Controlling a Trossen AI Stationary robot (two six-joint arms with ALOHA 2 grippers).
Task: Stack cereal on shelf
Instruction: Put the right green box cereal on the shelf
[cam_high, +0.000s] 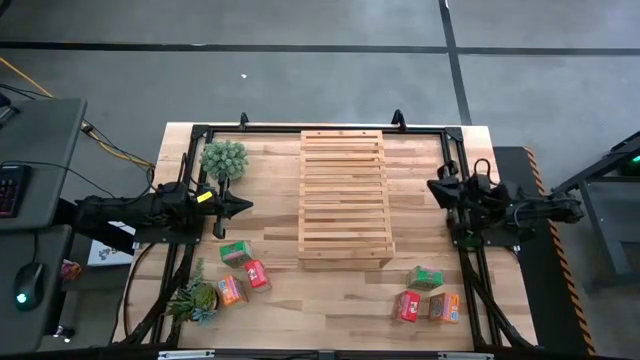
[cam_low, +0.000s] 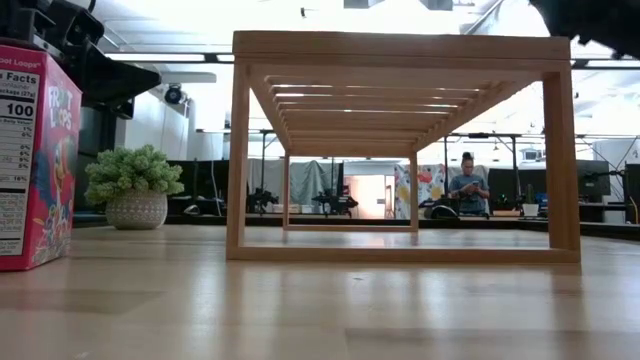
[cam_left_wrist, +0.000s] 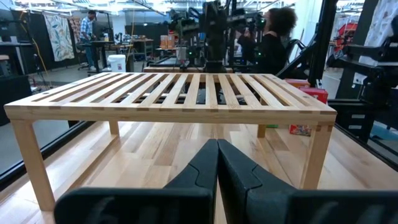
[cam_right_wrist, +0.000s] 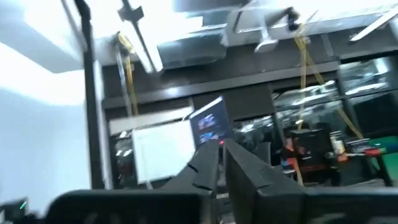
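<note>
The shelf (cam_high: 342, 195) is a pale slatted wooden rack that stands on its legs in the middle of the table; it also shows in the low view (cam_low: 400, 150) and in the left wrist view (cam_left_wrist: 174, 93). Three cereal boxes lie near left: green (cam_high: 236, 252), red (cam_high: 257, 275), orange (cam_high: 231, 290). Three more lie near right: green (cam_high: 424, 277), red (cam_high: 408, 306), orange (cam_high: 444, 307). My left gripper (cam_high: 245, 207) is shut, level, left of the shelf, and points at it (cam_left_wrist: 217, 155). My right gripper (cam_high: 435, 187), right of the shelf, is tipped upward with its fingers almost together (cam_right_wrist: 221, 158), and nothing is between them.
A potted plant (cam_high: 223, 158) stands at the far left beside my left gripper, and another (cam_high: 195, 298) at the near left corner. A black frame (cam_high: 320, 128) runs around the table's edge. Bare wood lies in front of the shelf. A person (cam_low: 467, 190) sits in the room beyond.
</note>
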